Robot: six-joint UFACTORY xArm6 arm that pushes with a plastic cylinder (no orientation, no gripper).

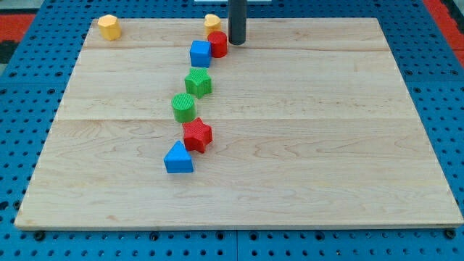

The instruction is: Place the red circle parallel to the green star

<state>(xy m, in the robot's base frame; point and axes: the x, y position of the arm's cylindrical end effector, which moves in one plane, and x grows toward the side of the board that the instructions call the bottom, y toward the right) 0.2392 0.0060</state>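
The red circle (217,43) sits near the view's top centre, touching the blue cube (200,54) on its left. The green star (198,83) lies just below the blue cube. My tip (237,42) is right beside the red circle, on its right side, at or almost at contact. A yellow block (212,22) sits just above the red circle, partly hidden behind it.
A green circle (184,107), a red star (196,135) and a blue triangle (178,158) run in a line down the middle-left of the wooden board (326,145). A yellow hexagon (109,27) sits at the top left corner.
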